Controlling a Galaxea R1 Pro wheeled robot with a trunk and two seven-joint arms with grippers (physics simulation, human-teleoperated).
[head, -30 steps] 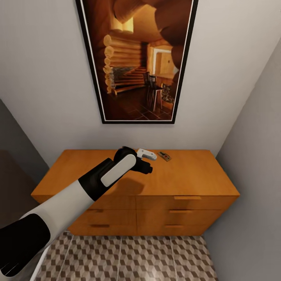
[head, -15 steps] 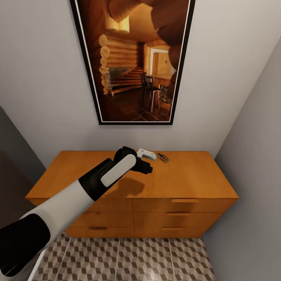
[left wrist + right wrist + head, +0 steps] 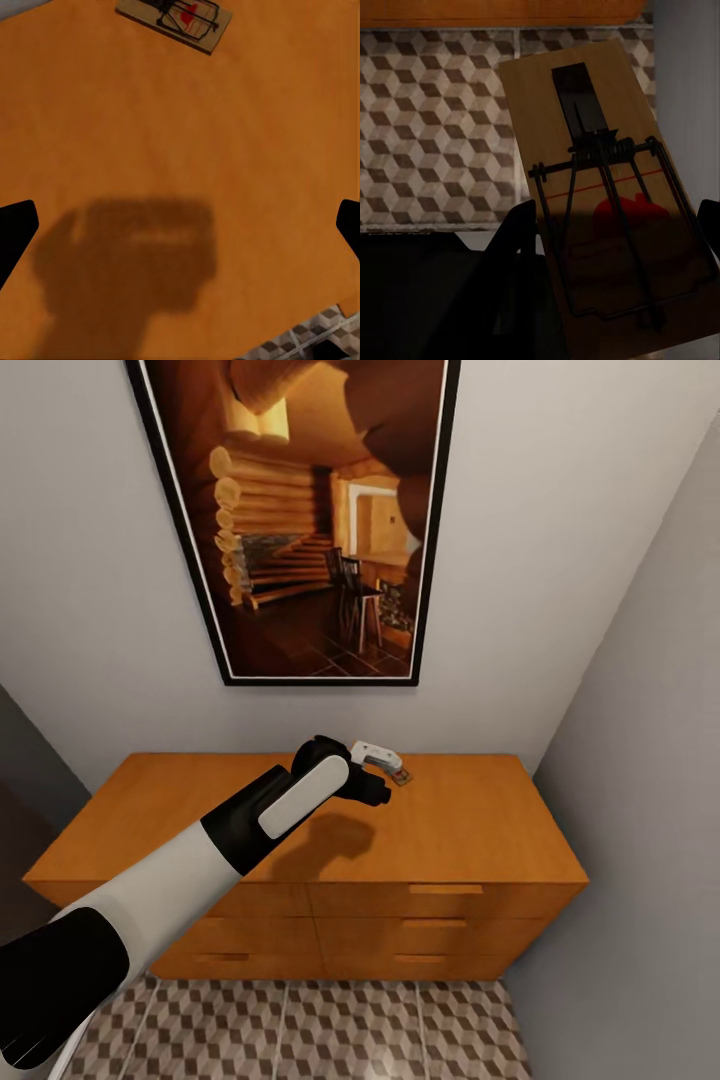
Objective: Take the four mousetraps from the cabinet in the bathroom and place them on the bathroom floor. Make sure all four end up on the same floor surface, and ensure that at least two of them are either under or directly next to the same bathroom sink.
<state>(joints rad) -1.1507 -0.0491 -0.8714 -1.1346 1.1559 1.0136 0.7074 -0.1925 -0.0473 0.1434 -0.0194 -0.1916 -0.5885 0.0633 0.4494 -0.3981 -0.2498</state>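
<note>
One mousetrap (image 3: 403, 776) lies on top of the orange-brown cabinet (image 3: 470, 830) near its back edge, partly covered by my left gripper (image 3: 377, 758). In the left wrist view this mousetrap (image 3: 175, 19) lies flat ahead, beyond the dark fingertips (image 3: 15, 229), which stand wide apart: the left gripper (image 3: 180, 225) is open with only bare cabinet top (image 3: 225, 135) between them. My right gripper (image 3: 615, 219) is shut on another mousetrap (image 3: 600, 187), a tan board with black wire and a red spot, held above the cube-patterned bathroom floor (image 3: 435, 127).
A large framed picture (image 3: 300, 510) hangs on the wall behind the cabinet. A grey wall (image 3: 650, 780) closes the right side next to the cabinet's end. Patterned floor tiles (image 3: 300, 1030) run in front of the drawer fronts (image 3: 440, 890).
The whole head view has shifted left, so the camera has moved. The left gripper now stands closer to the mousetrap on the cabinet and partly covers it.
</note>
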